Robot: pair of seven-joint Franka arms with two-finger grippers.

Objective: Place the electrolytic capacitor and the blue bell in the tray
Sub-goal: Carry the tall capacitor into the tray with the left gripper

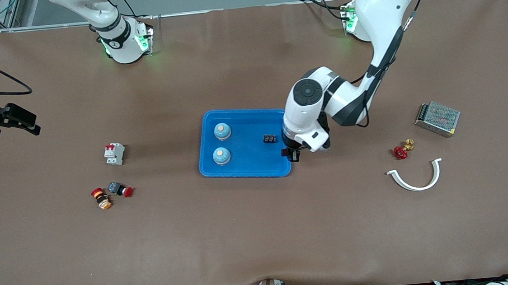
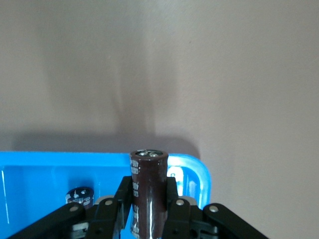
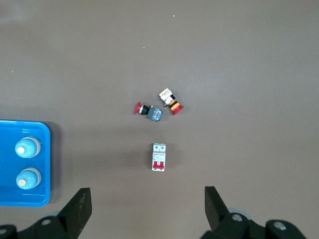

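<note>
A: Front view first. Where do you stand?

B: My left gripper (image 1: 295, 153) hangs at the tray (image 1: 247, 170)'s corner, centre of the frame, right over the rim toward my left arm's end. Inside the tray, two blue bells (image 1: 222, 131) sit in its left half, one above the other, and a small black part (image 1: 270, 138) lies near its right edge. Bare brown table (image 1: 261, 232) fills the whole lower band. My right gripper (image 1: 16, 119) waits high at the frame's left edge.

A: And the left wrist view?

B: My fingers (image 2: 119, 199) are clamped on the electrolytic capacitor (image 2: 147, 191). Its long axis runs straight up the frame, out of my grip, the silver-marked end cap uppermost. The tray's rounded corner (image 2: 197, 172) sits just past it at lower centre; a small black part (image 2: 79, 195) rests in the tray at lower left. Plain table fills the upper half.

A: Right wrist view?

B: My right fingers (image 3: 77, 209) stand wide apart, gripping nothing. A white breaker (image 3: 159, 157) lies between them, higher up the frame; red push buttons (image 3: 157, 108) lie above it. The tray's end with both bells shows at the left edge.
</note>
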